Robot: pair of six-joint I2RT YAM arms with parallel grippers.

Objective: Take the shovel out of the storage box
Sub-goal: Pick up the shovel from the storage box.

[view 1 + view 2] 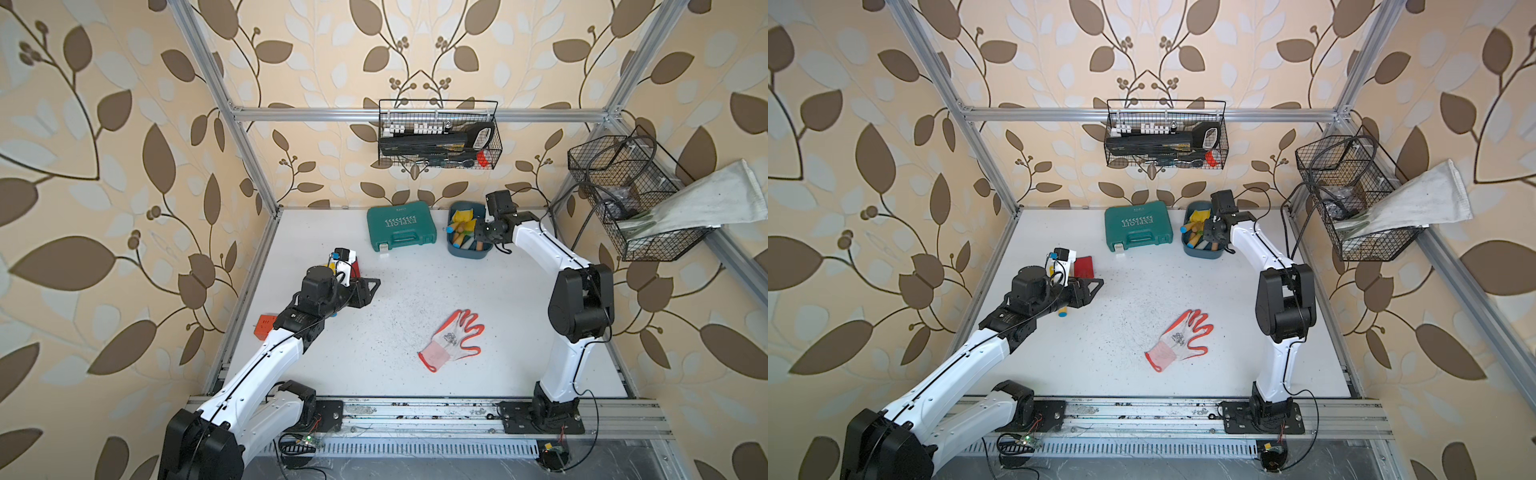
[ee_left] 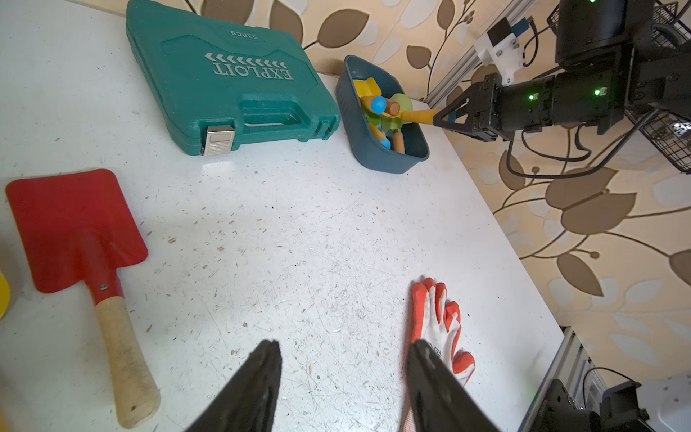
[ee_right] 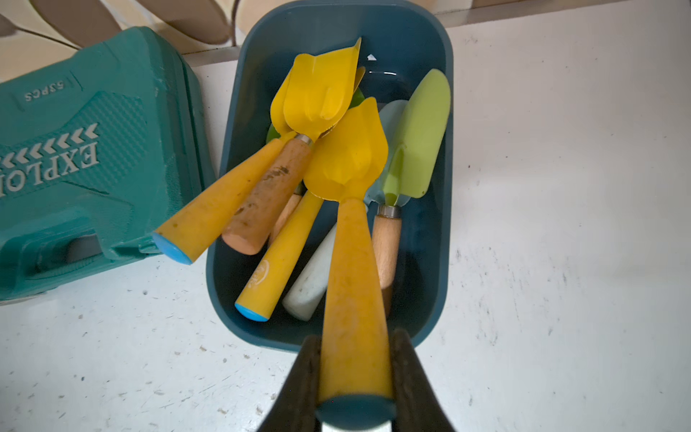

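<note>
The right gripper (image 3: 355,338) clamps the yellow shovel (image 3: 347,157) by its handle, blade over the other trowels (image 3: 418,142) in the storage box (image 3: 430,284), at one o'clock on the table (image 1: 340,357). Lifting clear first, then drawing toward six, should spare the neighbours. The left gripper (image 2: 344,349) hangs parted, holding nothing.

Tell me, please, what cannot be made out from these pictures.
- Storage box floor: right wrist view, buried under piled shovels.
- Right gripper hold on the yellow shovel: in both top views, hidden under the wrist.
- Red shovel handle: top view, under the left arm.
- Yellow object: left wrist view, cut off by the edge.
- Wire basket contents: top view, too small.
</note>
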